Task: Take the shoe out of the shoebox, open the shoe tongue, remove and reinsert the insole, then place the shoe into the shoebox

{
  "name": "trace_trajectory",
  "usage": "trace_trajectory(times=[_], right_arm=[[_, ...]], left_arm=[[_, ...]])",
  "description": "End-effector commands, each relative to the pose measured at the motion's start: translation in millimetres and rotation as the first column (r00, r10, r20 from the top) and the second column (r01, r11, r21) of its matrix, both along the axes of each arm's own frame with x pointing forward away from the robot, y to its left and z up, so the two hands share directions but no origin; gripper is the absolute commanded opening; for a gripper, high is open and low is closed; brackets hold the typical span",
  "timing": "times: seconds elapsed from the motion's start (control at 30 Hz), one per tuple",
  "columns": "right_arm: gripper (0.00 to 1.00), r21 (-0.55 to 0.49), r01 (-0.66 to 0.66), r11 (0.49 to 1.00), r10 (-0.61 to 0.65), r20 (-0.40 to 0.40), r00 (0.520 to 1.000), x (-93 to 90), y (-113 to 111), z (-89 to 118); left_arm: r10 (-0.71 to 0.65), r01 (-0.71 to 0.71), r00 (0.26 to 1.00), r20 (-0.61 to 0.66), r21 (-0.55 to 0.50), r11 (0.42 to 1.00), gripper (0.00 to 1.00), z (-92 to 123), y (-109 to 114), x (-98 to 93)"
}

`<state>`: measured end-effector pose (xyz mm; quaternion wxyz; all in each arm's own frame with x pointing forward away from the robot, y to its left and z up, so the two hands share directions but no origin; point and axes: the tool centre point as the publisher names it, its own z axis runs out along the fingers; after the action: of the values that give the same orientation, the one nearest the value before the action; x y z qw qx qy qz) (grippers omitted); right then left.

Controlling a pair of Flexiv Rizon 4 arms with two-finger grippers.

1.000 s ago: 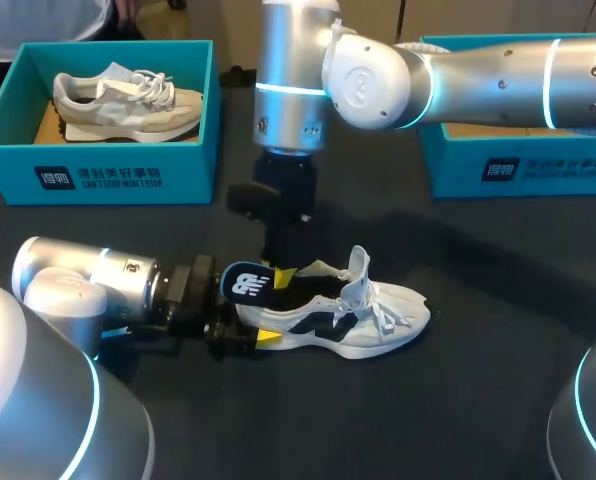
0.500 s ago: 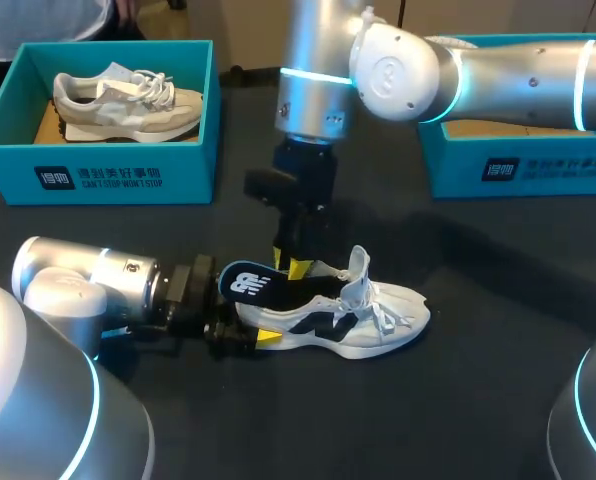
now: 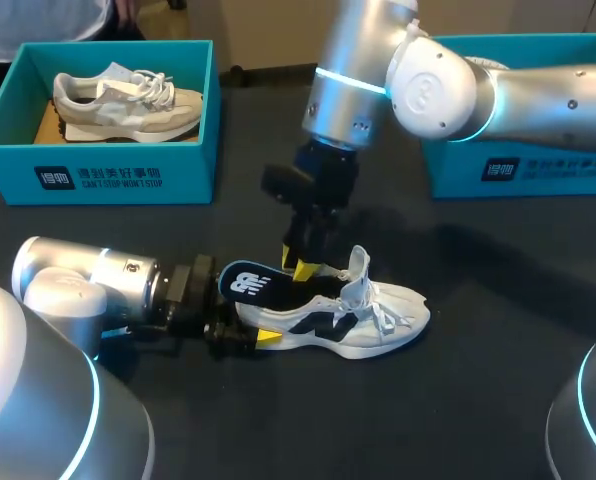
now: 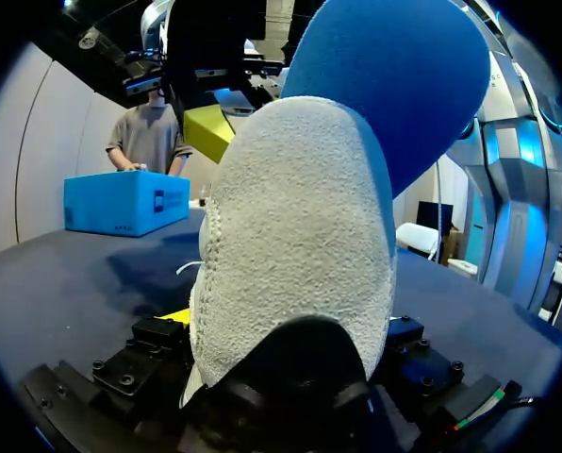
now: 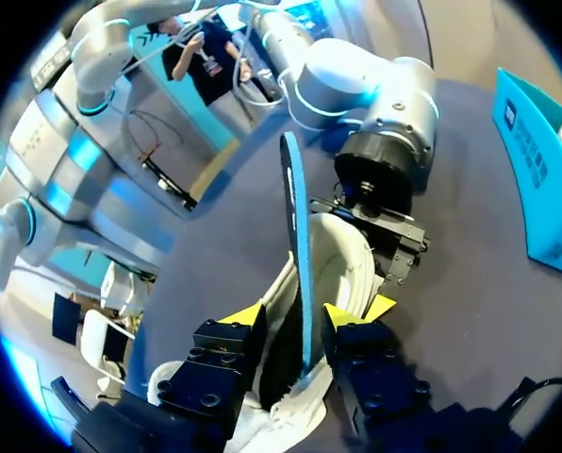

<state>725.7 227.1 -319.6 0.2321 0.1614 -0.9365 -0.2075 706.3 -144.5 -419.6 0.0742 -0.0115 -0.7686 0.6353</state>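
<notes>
White shoe (image 3: 350,322) with black side markings, head view: lies on its sole on the dark desk (image 3: 478,400), near the middle, toe to the right, laces loose, tongue standing up. Dark blue insole (image 3: 250,284) with a white mark: rises out of the heel opening and leans left over the heel. Left tool (image 3: 246,328): at the heel, pinching the shoe's back end, one yellow tip showing on the near side. Right tool (image 3: 304,262): points down from above, yellow tip just over the shoe's opening, beside the insole. Teal left shoebox (image 3: 128,178): far left, holding a beige shoe (image 3: 128,102). Teal right shoebox (image 3: 518,170): far right, partly behind the right arm.

Left wrist view: the shoe's heel (image 4: 295,245), a rough pale fabric, fills the space between the tool's fingers. The insole (image 4: 394,85) stands blue above it.

Right wrist view: right tool (image 5: 295,314) spread, a yellow tip on either side of the insole (image 5: 295,217). The insole stands on edge between the tips with a gap on each side, its lower end in the shoe (image 5: 342,269). Left tool (image 5: 385,255) beyond, clamped on the heel.
</notes>
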Motion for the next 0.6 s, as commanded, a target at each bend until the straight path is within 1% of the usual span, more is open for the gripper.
trace_trajectory(times=[0.03, 0.13, 0.2, 0.23, 0.33, 0.37, 0.5, 0.53, 0.6], right_arm=[[0.36, -0.027, 0.042, 0.999, -0.042, 0.010, 0.999, -4.6, 4, 1], [0.42, -0.006, 0.067, 0.998, -0.067, -0.005, 0.998, -4.2, 2, -2], [0.42, 0.015, 0.077, 0.997, -0.077, -0.013, 0.997, -3.8, 1, -4], [0.38, 0.008, 0.090, 0.996, -0.090, -0.016, 0.996, -3.4, 1, -5], [0.38, 0.021, 0.097, 0.995, -0.097, -0.024, 0.995, -2.1, 1, -7], [0.37, 0.038, 0.104, 0.994, -0.103, -0.042, 0.994, -1.1, 0, -11], [0.40, 0.036, 0.114, 0.993, -0.112, -0.056, 0.992, -0.7, 2, -14], [0.44, 0.036, 0.115, 0.993, -0.113, -0.058, 0.992, -0.4, 3, -14], [0.46, 0.046, 0.125, 0.991, -0.122, -0.065, 0.990, 0.1, 4, -16]], left_arm=[[-0.001, 0.001, 1.000, 0.000, 0.000, 1.000, 0.00, 0, -1, -0.1], [-0.001, 0.001, 1.000, 0.000, 0.000, 1.000, 0.00, 0, -1, -0.1], [-0.001, 0.001, 1.000, 0.000, 0.000, 1.000, 0.00, 0, -1, -0.1], [-0.001, 0.001, 1.000, 0.000, 0.000, 1.000, 0.00, 0, -1, -0.1], [-0.001, 0.001, 1.000, 0.000, 0.000, 1.000, 0.00, 0, -1, -0.1], [-0.001, 0.001, 1.000, 0.000, 0.000, 1.000, 0.00, 0, -1, -0.1], [-0.001, 0.001, 1.000, 0.000, 0.000, 1.000, 0.00, 0, -1, -0.1], [-0.001, 0.001, 1.000, 0.000, 0.000, 1.000, 0.00, 0, -1, -0.1], [-0.001, 0.001, 1.000, 0.000, 0.000, 1.000, 0.00, 0, -1, -0.1]])
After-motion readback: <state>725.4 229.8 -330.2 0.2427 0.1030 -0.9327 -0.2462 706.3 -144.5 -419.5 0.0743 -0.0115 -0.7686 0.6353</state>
